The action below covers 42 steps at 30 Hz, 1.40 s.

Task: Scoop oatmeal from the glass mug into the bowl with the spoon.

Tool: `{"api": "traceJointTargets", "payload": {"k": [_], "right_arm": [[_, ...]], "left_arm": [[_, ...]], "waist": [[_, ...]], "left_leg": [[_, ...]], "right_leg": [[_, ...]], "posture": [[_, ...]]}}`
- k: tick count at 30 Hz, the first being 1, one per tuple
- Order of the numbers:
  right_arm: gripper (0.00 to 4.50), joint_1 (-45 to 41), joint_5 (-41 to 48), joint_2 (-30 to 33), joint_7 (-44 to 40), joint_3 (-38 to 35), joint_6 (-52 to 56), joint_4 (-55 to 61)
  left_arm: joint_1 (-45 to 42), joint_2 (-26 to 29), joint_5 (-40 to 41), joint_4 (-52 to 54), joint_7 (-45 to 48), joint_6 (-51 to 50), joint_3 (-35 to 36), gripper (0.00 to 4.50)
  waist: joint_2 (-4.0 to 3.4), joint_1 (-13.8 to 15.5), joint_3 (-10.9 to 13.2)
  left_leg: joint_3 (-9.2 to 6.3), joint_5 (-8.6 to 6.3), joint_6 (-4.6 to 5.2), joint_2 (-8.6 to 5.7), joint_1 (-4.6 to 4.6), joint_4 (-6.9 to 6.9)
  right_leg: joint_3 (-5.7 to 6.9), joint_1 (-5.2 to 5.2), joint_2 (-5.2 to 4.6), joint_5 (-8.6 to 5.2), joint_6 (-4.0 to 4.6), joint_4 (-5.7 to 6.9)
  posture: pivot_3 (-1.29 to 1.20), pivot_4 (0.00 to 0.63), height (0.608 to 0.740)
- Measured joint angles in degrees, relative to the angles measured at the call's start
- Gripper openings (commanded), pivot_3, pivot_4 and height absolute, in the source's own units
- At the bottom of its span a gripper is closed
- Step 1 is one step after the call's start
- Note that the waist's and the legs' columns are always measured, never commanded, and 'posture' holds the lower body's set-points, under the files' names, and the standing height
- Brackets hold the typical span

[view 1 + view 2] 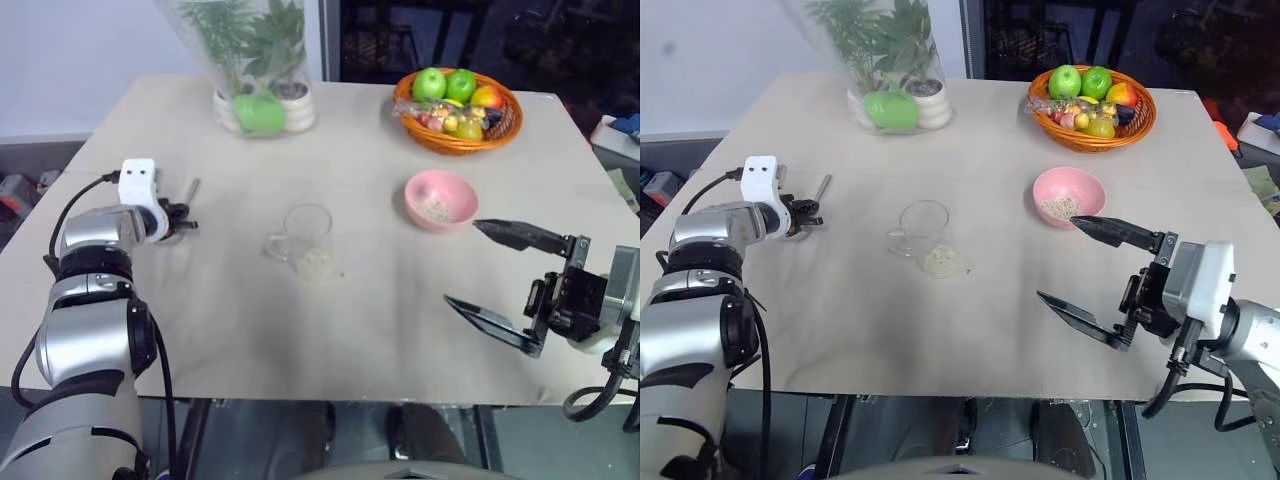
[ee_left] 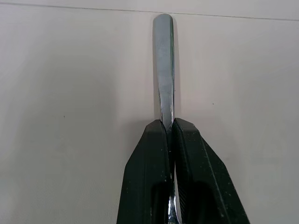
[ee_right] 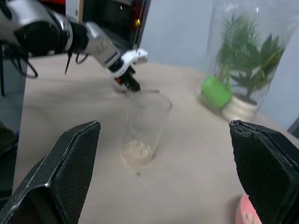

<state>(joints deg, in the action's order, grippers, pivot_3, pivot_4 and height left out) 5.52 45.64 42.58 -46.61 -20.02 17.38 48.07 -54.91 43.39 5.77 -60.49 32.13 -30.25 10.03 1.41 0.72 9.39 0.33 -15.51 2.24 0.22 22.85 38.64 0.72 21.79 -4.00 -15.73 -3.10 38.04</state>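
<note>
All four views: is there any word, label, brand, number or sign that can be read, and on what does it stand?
None can be read.
The spoon, the glass mug, the pink bowl, the fruit basket and the plant vase carry no visible print.
The table is plain, and both arms show no legible marking.
</note>
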Motion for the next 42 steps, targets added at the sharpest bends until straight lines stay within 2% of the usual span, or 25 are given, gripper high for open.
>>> {"api": "traceJointTargets", "payload": {"k": [9,12,14,16,19,22,23,26,29,31,36,41,42], "right_arm": [[4.50,-4.70,3.29,-0.47,1.60,3.83,1.53,-1.58],[4.50,-5.53,4.78,-0.09,3.33,4.29,3.95,-2.12],[4.50,-8.25,7.16,1.66,6.94,5.67,9.31,-4.22],[4.50,-11.55,6.44,2.06,11.83,7.46,14.22,-8.25],[4.50,-18.46,2.04,0.31,19.20,11.30,18.42,-12.91],[4.50,-32.88,3.89,-4.42,25.95,14.89,25.44,-16.38],[4.50,-35.57,4.92,-5.10,26.87,15.30,26.83,-16.80],[4.50,-47.65,12.48,-12.42,32.09,15.68,34.09,-23.14],[4.50,-59.68,16.30,-23.46,39.44,15.73,37.89,-33.67],[4.50,-62.01,17.19,-26.83,41.24,15.76,38.68,-36.64],[4.50,-64.65,19.41,-34.19,44.47,15.54,40.97,-42.67],[4.50,-66.21,19.87,-33.53,43.54,14.55,41.97,-43.00],[4.24,-66.22,19.86,-33.52,43.33,14.52,42.22,-43.08]], "left_arm": [[8.82,-0.48,3.76,14.33,3.66,-3.00,2.00,0.04],[11.83,-0.71,5.25,19.61,3.96,-3.33,3.24,0.04],[15.57,-1.00,6.20,26.57,4.15,-1.45,4.27,0.04],[17.43,-2.67,8.27,34.30,3.27,-0.38,6.09,0.04],[22.01,-3.16,9.45,46.22,4.44,9.90,8.12,0.04],[22.22,-4.17,9.65,55.57,8.12,19.97,5.86,0.04],[21.52,-4.43,9.67,56.44,8.87,21.51,4.87,0.04],[19.86,-4.92,9.43,57.09,11.88,28.32,2.46,0.04],[15.81,-6.28,9.06,56.00,15.02,35.83,-0.46,0.04],[14.85,-6.61,8.84,55.62,16.03,39.02,-1.44,0.04],[14.34,-7.52,7.91,53.84,19.70,47.60,-4.14,0.04],[14.13,-7.19,7.95,51.10,22.35,50.70,-4.43,0.04],[14.13,-7.19,7.95,50.67,22.57,50.89,-4.43,0.01]], "waist": [[0.00,0.09,0.00],[0.01,0.03,0.01],[0.04,-0.22,0.00],[0.14,-0.01,0.00],[0.12,-0.04,0.01],[-0.01,-0.10,0.07],[-0.01,-0.03,0.06],[-0.02,-0.16,0.06],[-0.04,-0.45,0.02],[-0.05,-0.48,0.00],[-0.05,-1.57,0.01],[-0.06,-1.96,0.01],[-0.06,-1.96,0.01]], "left_leg": [[-0.02,0.00,-0.01,0.02,0.04,0.00],[-0.02,0.01,-0.01,0.03,0.04,0.00],[0.01,0.03,-0.05,0.09,0.03,0.01],[-0.08,0.04,-0.08,0.10,0.04,0.02],[-0.06,0.05,-0.12,0.10,0.07,-0.06],[0.03,0.09,-0.17,0.07,0.17,-0.08],[0.02,0.10,-0.19,0.07,0.18,-0.12],[0.08,0.11,-0.19,0.07,0.18,-0.18],[0.20,0.12,-0.17,0.04,0.69,-0.10],[0.23,0.12,-0.17,0.02,1.03,0.05],[0.56,0.06,-0.05,-0.05,1.19,0.09],[0.61,0.07,-0.07,0.05,1.13,0.24],[0.63,0.07,-0.07,0.05,1.11,0.27]], "right_leg": [[0.00,0.01,-0.05,0.00,0.01,-0.01],[-0.02,0.02,-0.06,0.01,0.01,-0.02],[-0.13,0.02,-0.29,0.02,0.03,-0.02],[-0.15,0.03,-0.36,0.02,0.05,-0.01],[-0.18,0.10,-0.40,0.02,0.07,-0.06],[-0.26,0.30,-0.43,0.03,0.08,-0.02],[-0.24,0.31,-0.41,0.03,0.08,-0.03],[-0.24,0.35,-0.32,0.03,0.08,-0.03],[-0.18,0.94,-0.03,0.03,0.07,0.11],[-0.17,1.24,-0.01,0.03,0.06,0.45],[-0.14,1.49,-0.08,0.03,0.05,0.52],[-0.19,1.57,0.00,0.02,0.04,0.77],[-0.21,1.59,0.00,0.02,0.04,0.76]], "posture": [[0.00,0.150,0.740],[0.00,0.150,0.740],[0.00,0.150,0.740],[0.00,0.150,0.740],[0.00,0.150,0.740],[0.00,0.150,0.740],[0.00,0.150,0.740],[0.00,0.150,0.740],[0.00,0.150,0.740],[0.00,0.150,0.740],[0.00,0.150,0.740],[0.00,0.150,0.740],[0.00,0.150,0.740]]}}
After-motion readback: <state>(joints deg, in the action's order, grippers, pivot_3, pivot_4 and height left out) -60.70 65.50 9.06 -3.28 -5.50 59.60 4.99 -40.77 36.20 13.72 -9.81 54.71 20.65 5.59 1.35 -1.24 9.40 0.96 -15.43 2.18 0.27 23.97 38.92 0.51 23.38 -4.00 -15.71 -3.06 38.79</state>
